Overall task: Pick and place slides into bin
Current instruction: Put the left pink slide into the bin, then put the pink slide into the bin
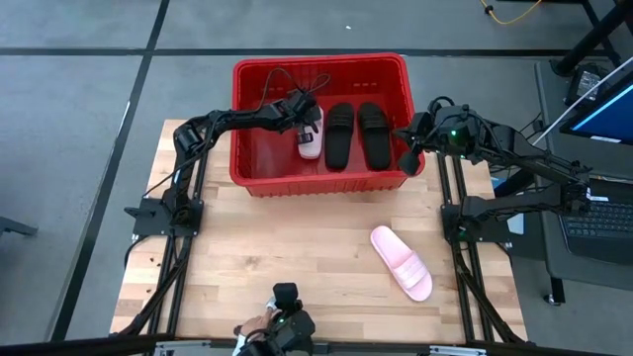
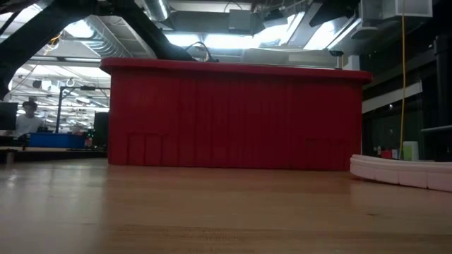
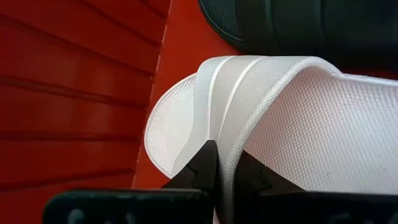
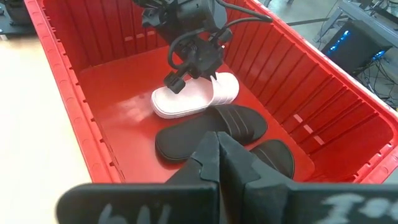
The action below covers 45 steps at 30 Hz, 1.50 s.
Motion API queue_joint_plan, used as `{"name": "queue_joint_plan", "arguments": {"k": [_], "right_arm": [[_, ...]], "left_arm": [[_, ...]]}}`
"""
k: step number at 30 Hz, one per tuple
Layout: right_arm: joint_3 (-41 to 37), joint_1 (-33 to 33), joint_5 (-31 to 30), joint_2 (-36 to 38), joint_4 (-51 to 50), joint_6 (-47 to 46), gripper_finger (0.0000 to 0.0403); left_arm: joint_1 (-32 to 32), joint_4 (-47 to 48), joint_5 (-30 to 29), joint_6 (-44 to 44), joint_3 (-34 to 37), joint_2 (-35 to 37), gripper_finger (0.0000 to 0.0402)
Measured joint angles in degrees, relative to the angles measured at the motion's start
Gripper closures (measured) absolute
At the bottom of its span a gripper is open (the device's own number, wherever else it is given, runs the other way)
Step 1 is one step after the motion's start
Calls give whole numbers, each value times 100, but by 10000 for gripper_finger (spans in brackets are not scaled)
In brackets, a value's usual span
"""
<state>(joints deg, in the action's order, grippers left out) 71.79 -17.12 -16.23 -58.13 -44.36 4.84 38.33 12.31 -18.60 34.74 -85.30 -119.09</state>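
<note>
Overhead, a pale wooden slatted tabletop point(image 1: 297, 247) carries a large bright red ribbed plastic bin point(image 1: 257, 148), with grey floor around it.

Nearest the camera, one pale pink ribbed-strap slide sandal point(image 1: 402, 262) lies on bare wood, well apart from both arms. Farther back, the left gripper point(image 1: 302, 117) reaches inside the bin, clenched on the strap of a white slide point(image 3: 298, 124); two black slides point(image 4: 208, 134) lie just beside it. The right gripper point(image 4: 217, 163) hovers closed, holding nothing, at the bin's rim. Only the low view shows the ceiling-lit room point(image 2: 56, 99) behind.
</note>
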Motion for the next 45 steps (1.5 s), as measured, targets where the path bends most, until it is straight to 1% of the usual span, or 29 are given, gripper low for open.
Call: {"name": "queue_joint_plan", "arguments": {"k": [3, 6, 17, 22, 25, 33, 41, 45], "right_arm": [[0, -2, 0, -16, 0, 2, 402], [0, 0, -2, -69, 2, 13, 402], [0, 0, -4, -402, -2, 200, 398], [0, 0, -4, -413, 26, 306, 398], [0, -2, -4, -411, 67, 312, 397], [0, 0, -4, -409, 92, 293, 398], [0, 0, -4, -409, 92, 282, 393], [0, -1, -4, -407, 92, 278, 392]], "left_arm": [[8, 32, 105, -100, 0, 0, 382], [8, 36, 182, -100, 0, 0, 369], [2, 201, 238, -114, 0, 11, 284], [-73, 279, 210, 125, -11, 14, 257], [-140, 302, 192, 295, -79, 22, 249], [-226, 556, 165, 292, -397, 24, 244], [-281, 1532, 159, 251, -822, 26, 244], [-380, 1833, 155, 248, -1086, 28, 244]]}}
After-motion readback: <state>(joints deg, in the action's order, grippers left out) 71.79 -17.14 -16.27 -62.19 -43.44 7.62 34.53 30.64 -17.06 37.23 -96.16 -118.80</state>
